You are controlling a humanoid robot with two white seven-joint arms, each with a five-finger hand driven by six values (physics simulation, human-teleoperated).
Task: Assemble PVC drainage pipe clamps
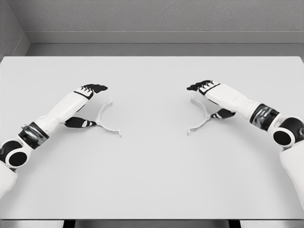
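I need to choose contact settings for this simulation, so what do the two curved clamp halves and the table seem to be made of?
Left clamp half and right clamp half: probably rigid white plastic with a matte finish; thin, uniform arcs with small end tabs and no metallic glint. Table: a smooth, pale grey matte top, perhaps laminate or painted board; it shows no grain or reflections. As a render, neither look is conclusive.

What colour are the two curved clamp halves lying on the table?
White, seen in the head view: left clamp half, right clamp half.
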